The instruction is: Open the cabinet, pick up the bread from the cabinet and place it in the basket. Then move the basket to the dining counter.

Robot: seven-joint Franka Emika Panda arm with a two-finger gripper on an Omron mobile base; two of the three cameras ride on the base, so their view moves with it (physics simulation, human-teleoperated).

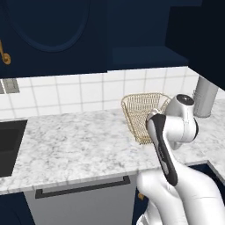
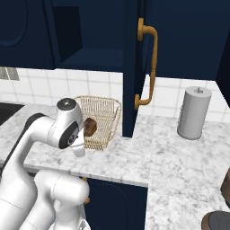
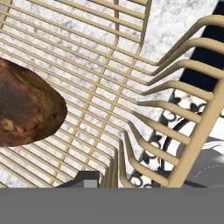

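The gold wire basket [image 2: 105, 114] stands on the marbled worktop below the cabinet [image 2: 90, 31], whose door [image 2: 131, 67] with the long brass handle [image 2: 152, 63] is swung open. The dark brown bread [image 2: 90, 127] is at the basket's left side, right beside my hand. Up close, the bread [image 3: 26, 105] shows over the basket's mesh floor [image 3: 109, 65], left of one fingertip [image 3: 83, 178] and not between the fingers. My gripper [image 2: 83, 137] reaches into the basket [image 1: 145, 110] and looks open. The dining counter is in view at the right.
A grey cylinder [image 2: 194, 112] stands on the worktop [image 2: 170, 157] right of the open door. The black sink [image 1: 9, 145] lies at the far left. Two dark round things [image 2: 220, 211] sit at the right edge. White tiles [image 1: 79, 92] back the worktop.
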